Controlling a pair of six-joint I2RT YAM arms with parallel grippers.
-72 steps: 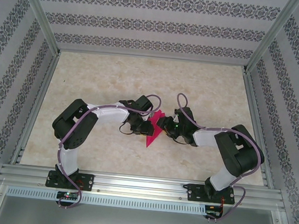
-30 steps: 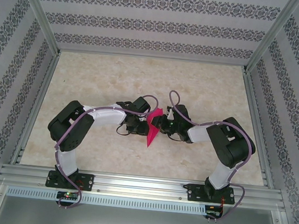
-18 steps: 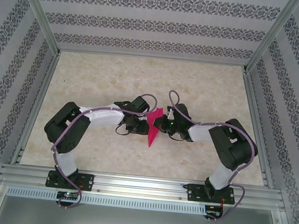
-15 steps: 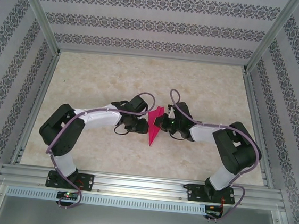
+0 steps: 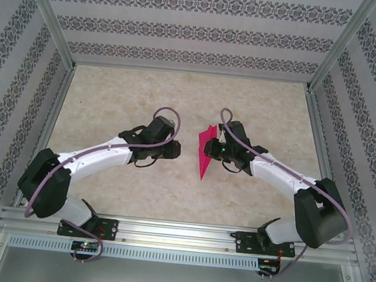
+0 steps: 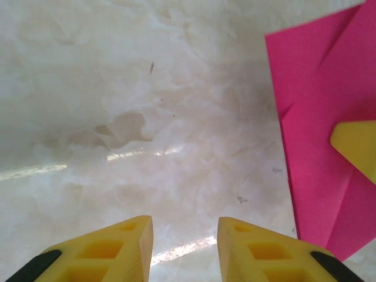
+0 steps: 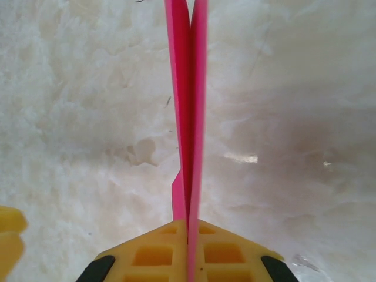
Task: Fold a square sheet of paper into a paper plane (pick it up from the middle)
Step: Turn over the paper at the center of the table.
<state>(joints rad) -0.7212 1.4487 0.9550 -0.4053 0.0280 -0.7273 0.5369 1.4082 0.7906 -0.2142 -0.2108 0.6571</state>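
item: paper plane [image 5: 204, 151], magenta-pink, folded to a slim pointed dart, tip toward the near edge of the worktop [image 5: 132, 95].

location: mid-worktop, between the two arms, carried at the right hand [image 5: 218, 149]. whether its lower edge touches the worktop cannot be told.

right hand: clamped on the paper plane. in the right wrist view the two yellow fingers [image 7: 158, 252] meet on the folded layers, which run away from the hand edge-on and spread a little at the far end [image 7: 189, 117].

left hand [image 5: 173, 150]: jaws apart, nothing between them, bare worktop showing in the gap [image 6: 185, 226]. it sits near the plane without touching it. the plane's flat side shows at the right of the left wrist view [image 6: 320, 117], with a fingertip of the right hand [image 6: 355, 147] lying on it.

handling, judged: very light, thin, limp away from the creases and stiffer along them. it will likely flutter or spring open if let go, and crumple or tear under a hard pinch. the smooth surface may slip through a loose grip.

where to hold, judged: flat across the stacked layers at the centre crease, near mid-length, keeping off the tip and the loose wing edges.
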